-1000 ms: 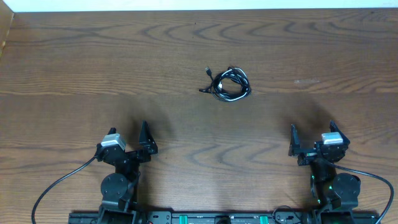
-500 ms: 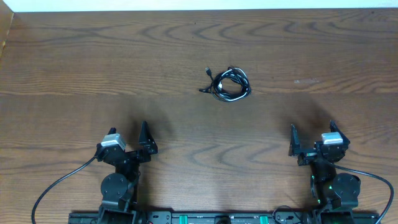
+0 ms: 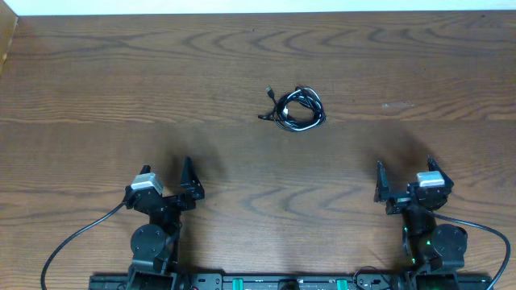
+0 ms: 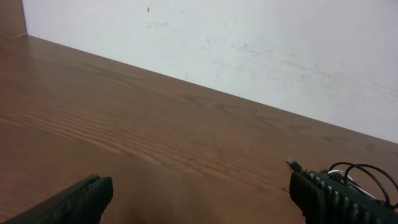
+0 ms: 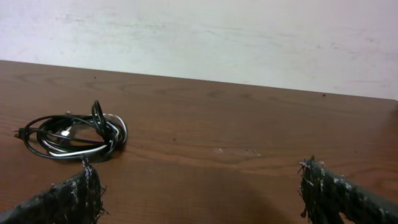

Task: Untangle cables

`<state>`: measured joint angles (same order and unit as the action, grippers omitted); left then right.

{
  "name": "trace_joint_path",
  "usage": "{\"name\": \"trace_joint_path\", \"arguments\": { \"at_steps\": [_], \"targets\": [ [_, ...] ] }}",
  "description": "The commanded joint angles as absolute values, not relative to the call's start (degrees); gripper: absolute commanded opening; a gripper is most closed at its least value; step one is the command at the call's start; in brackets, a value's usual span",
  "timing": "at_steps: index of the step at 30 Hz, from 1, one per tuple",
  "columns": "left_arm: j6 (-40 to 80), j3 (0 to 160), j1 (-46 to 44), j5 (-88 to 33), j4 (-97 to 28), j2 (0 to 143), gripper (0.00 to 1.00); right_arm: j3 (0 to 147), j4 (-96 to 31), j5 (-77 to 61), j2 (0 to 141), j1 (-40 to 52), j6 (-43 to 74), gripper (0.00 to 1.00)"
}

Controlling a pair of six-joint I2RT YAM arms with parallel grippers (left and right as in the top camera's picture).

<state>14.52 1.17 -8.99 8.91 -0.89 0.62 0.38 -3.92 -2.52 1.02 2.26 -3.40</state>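
Overhead view: a wood-grain table (image 3: 97, 97) with a small bundle of cables (image 3: 298, 110) near its middle and two empty grippers at the near edge.

The table fills the frame, and its far edge at 12 o'clock meets a white wall (image 4: 249, 43). The left gripper (image 3: 167, 173) sits at about 7 o'clock and the right gripper (image 3: 405, 171) at about 5 o'clock. Each has its jaws spread wide with nothing between them. The cables lie coiled together just toward 12 o'clock from the table's centre, well apart from both grippers. They are black loops with a lighter strand wound through them, and one small plug end pokes out toward 9 o'clock. In the right wrist view the bundle lies at 9 o'clock on the bare wood. In the left wrist view it shows at 4 o'clock, partly hidden behind a finger.
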Motion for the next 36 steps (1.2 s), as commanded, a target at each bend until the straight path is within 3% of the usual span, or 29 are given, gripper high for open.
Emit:
{"name": "trace_joint_path", "arguments": {
  "at_steps": [1,24,30,36],
  "targets": [
    [13.3,0.2,-8.7,9.1,-3.4,0.4,0.98,0.3,-4.3,-1.6,1.1,2.3,-3.9,0.99],
    [13.3,0.2,-8.7,9.2,-3.4,0.4,0.98,0.3,-4.3,-1.6,1.1,2.3,-3.9,0.99],
    [12.9,0.5,-8.7,9.3,2.4,0.4,0.98,0.3,-4.3,-1.6,1.1,2.3,-3.9,0.99],
    [11.2,8.7,-8.7,6.5,2.4,0.8,0.98,0.3,-4.3,-1.6,1.1,2.3,-3.9,0.99]
  ]
}}
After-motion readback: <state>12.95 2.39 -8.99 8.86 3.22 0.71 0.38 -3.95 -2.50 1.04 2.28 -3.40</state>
